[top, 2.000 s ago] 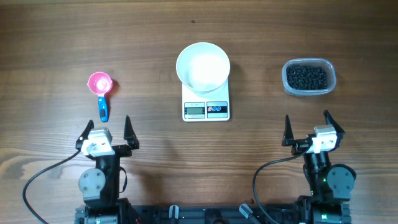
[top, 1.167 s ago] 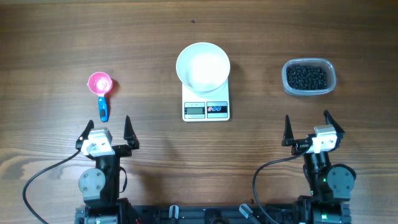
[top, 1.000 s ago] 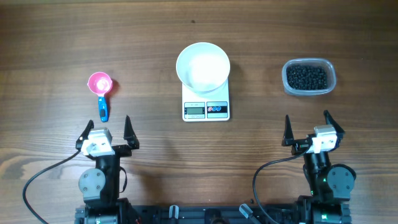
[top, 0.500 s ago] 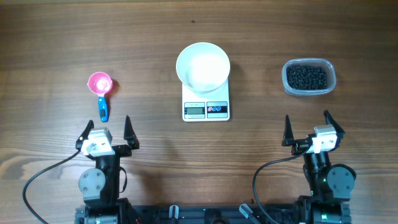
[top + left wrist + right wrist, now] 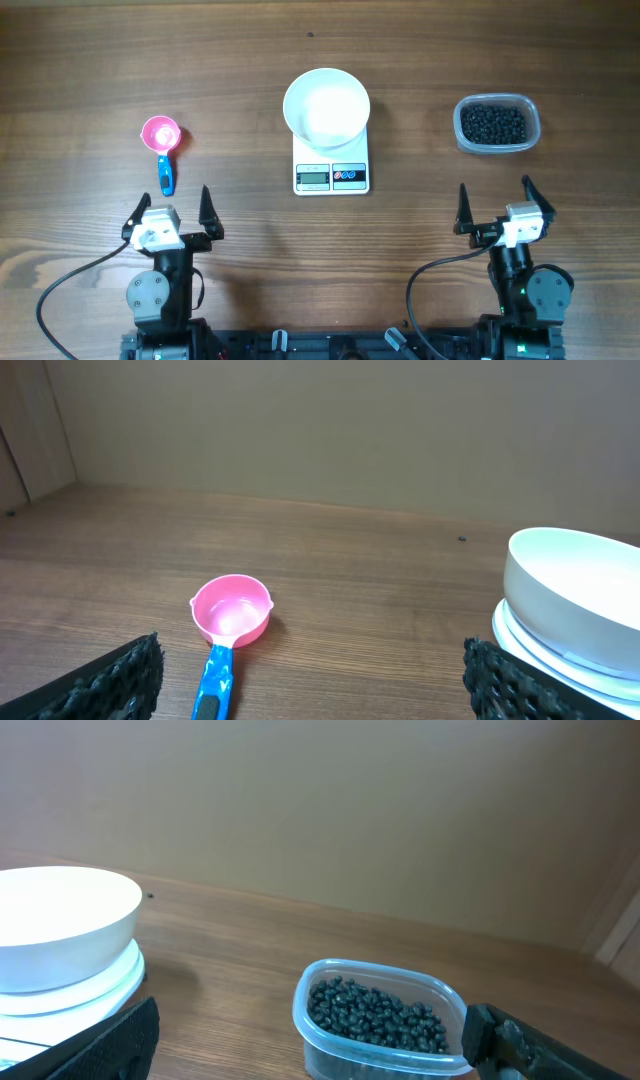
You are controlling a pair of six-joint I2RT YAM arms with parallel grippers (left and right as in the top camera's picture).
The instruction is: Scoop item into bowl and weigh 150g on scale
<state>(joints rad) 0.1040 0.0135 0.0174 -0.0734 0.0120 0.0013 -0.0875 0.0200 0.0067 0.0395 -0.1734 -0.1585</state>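
Both pairs of jaws stand wide and hold nothing, parked at the near edge of the bench (image 5: 240, 60): the left jaws just short of the pink scoop (image 5: 161, 135) with its blue handle, the right jaws facing the clear tub (image 5: 497, 98). As I read it, the task has not really begun. The white bowl (image 5: 326, 106) already sits on the scale (image 5: 331, 176) at the middle of the bench, and from above its inside looks bare white. All the black beans (image 5: 492, 124) lie heaped in the tub toward the right edge, well apart from the bowl. The scoop lies untouched toward the left edge. The whole job remains: picking up the scoop, carrying beans across, and watching the weight. The display is too small to read.
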